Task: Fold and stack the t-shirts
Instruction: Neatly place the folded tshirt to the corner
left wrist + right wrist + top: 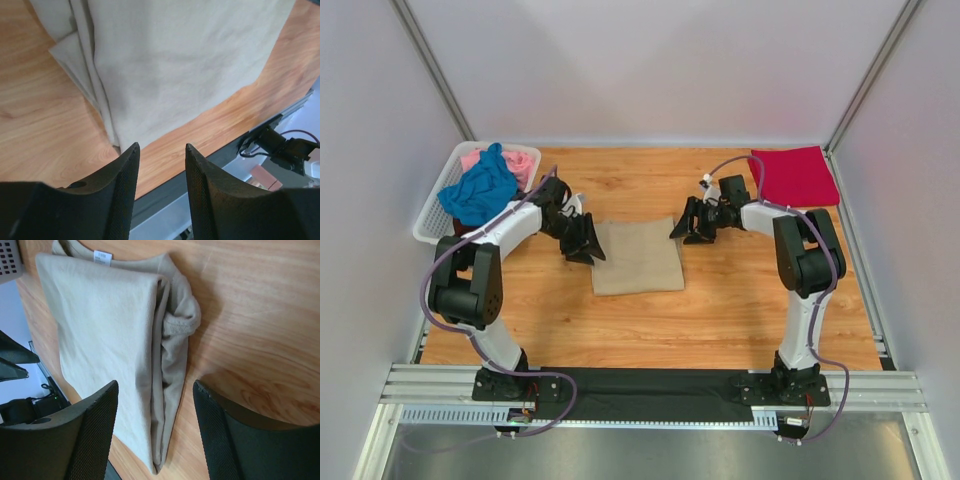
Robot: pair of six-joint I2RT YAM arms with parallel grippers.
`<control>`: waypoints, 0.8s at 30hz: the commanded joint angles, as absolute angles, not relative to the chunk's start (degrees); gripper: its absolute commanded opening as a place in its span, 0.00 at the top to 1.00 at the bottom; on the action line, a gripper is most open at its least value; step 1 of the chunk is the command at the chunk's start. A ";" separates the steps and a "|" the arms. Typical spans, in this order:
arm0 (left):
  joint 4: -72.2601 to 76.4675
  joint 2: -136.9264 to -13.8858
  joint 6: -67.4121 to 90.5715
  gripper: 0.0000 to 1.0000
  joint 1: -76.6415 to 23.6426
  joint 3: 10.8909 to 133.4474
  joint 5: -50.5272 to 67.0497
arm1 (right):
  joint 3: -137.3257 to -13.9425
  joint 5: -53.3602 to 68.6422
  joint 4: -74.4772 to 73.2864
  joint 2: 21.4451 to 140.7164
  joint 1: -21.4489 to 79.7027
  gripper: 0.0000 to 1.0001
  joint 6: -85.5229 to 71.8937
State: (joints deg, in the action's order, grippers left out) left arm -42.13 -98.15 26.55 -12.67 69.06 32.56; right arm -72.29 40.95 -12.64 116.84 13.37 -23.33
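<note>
Folded tan t-shirt [638, 256] judged soft, light, limp; its layered edge lay just ahead of right tool [155, 390], jaws apart, empty; left tool [161, 150] likewise apart; best pinched through all layers

Three cams, one shirt in common
Top cam sits high at 6 o'clock, looking down toward 12; wrist cams hang close at 9 and 3 o'clock of the tan t-shirt [638, 257], both facing it.

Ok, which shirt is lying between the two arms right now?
The tan t-shirt, folded flat mid-table. The red one lies folded in the far right corner; blue and pink sit bunched in the basket.
</note>
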 commanded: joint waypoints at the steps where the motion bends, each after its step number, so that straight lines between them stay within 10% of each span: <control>1: -40.69 -97.21 26.81 0.51 -12.57 66.98 35.60 | -70.05 38.32 -14.41 114.52 14.58 0.36 -21.01; 24: -44.21 -79.98 26.02 0.50 -12.13 57.74 32.16 | -64.07 32.08 -10.81 115.40 20.13 0.53 -19.07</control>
State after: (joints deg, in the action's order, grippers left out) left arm -43.05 -81.41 26.70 -12.53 57.34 31.42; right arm -66.37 34.61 -8.56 113.16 19.62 -21.15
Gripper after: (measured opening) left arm 0.494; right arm 0.474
